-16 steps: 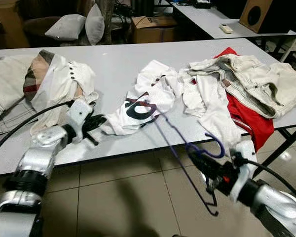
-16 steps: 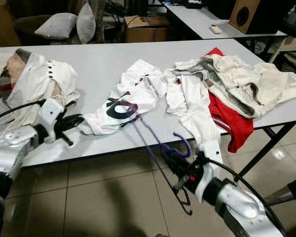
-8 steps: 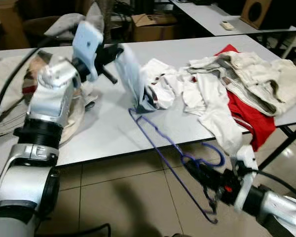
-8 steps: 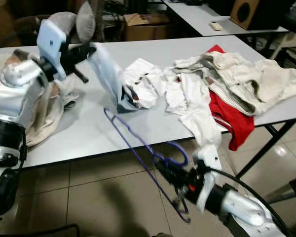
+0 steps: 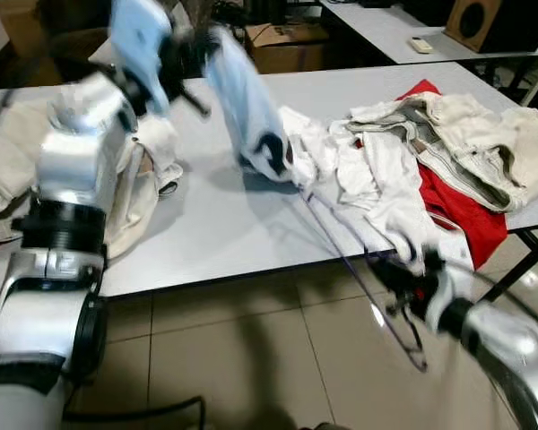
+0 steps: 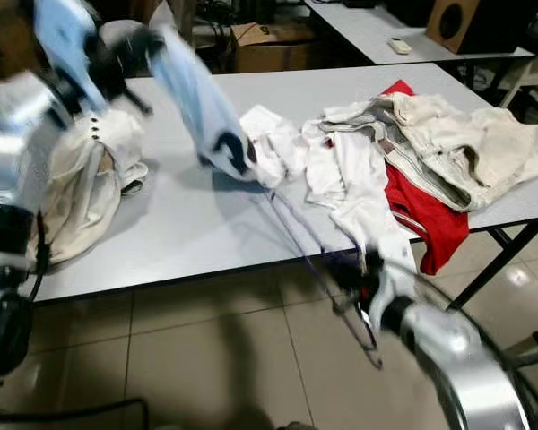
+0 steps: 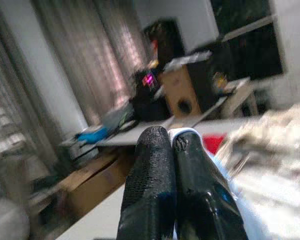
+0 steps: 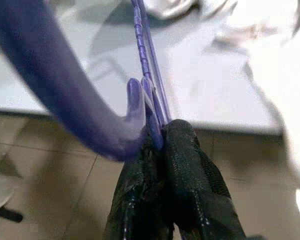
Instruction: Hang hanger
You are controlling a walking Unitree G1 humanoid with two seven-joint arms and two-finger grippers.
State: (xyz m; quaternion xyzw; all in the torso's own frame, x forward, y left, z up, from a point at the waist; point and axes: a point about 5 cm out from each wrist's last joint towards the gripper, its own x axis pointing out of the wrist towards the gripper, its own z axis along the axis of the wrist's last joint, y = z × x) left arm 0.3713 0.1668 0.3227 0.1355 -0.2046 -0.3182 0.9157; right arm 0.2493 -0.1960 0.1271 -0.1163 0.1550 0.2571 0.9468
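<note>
In the left eye view the left gripper [image 5: 193,55], at the upper left, lifts a white shirt [image 5: 251,121] above the grey table [image 5: 206,224] while the right gripper [image 5: 402,279], at the lower right, carries the purple hanger [image 5: 345,260], and in the left wrist view the fingers [image 7: 152,190] are pinched on a corner of the shirt, and in the right wrist view the fingers [image 8: 187,180] are clamped together on the hanger just below its hook.
</note>
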